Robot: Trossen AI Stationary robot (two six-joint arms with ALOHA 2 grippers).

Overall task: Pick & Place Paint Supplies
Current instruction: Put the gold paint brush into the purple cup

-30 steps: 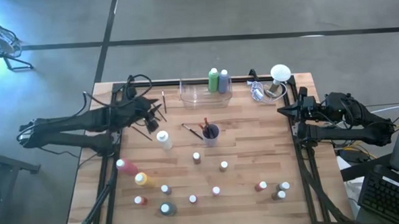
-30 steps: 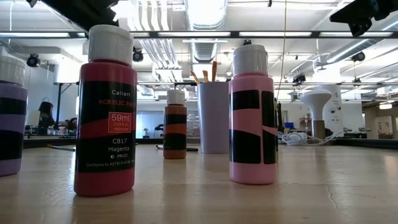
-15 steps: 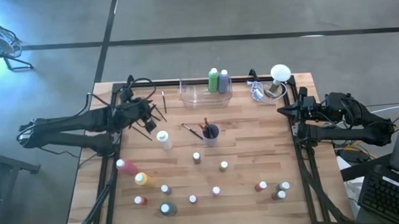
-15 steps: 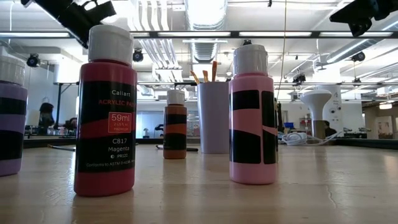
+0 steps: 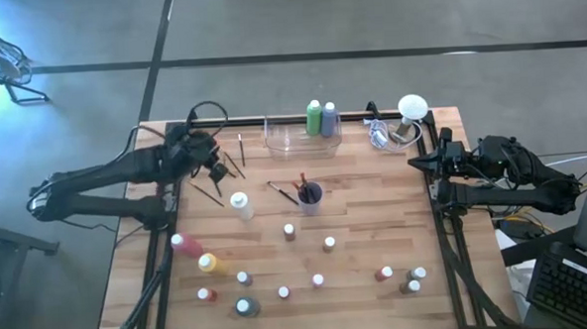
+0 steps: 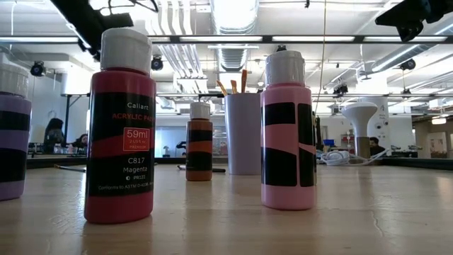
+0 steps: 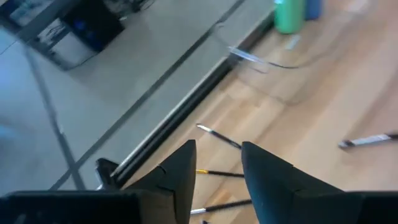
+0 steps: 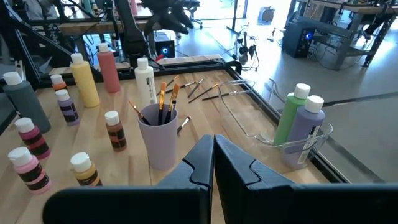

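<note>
- High view: my left arm reaches in from the left edge toward the far left corner of the surface [image 5: 375, 211], bent at the elbow, with my left tool [image 5: 217, 166] over the loose paintbrushes [image 5: 236, 157] lying there. My right arm is folded at the right edge, and my right tool [image 5: 419, 162] rests beside the frame. A clear tray [image 5: 282, 138] at the far edge holds a green bottle [image 5: 314, 117] and a purple bottle [image 5: 329, 118]. A lilac cup [image 5: 310, 196] with brushes stands mid-surface, with a tall white bottle [image 5: 241, 204] to its left. A tall pink bottle [image 5: 187, 245] and a tall yellow bottle [image 5: 208, 262] lie nearer the left front, and small bottles are scattered across the front half.
- Low view: a magenta bottle [image 6: 119, 127] and a pink bottle with black bands [image 6: 287, 131] stand close to the camera, with a small orange bottle [image 6: 199, 142] and the cup [image 6: 243, 133] behind them. Part of a dark arm crosses the upper left.
- Left wrist view: my left tool's fingers [image 7: 177, 180] stand a little apart, holding nothing, above the thin brushes [image 7: 219, 136] on the wood near the surface's edge.
- Right wrist view: my right tool's fingers [image 8: 199, 163] are pressed together and empty, facing the cup [image 8: 158, 140], the tray [image 8: 249, 115] and the standing bottles.
</note>
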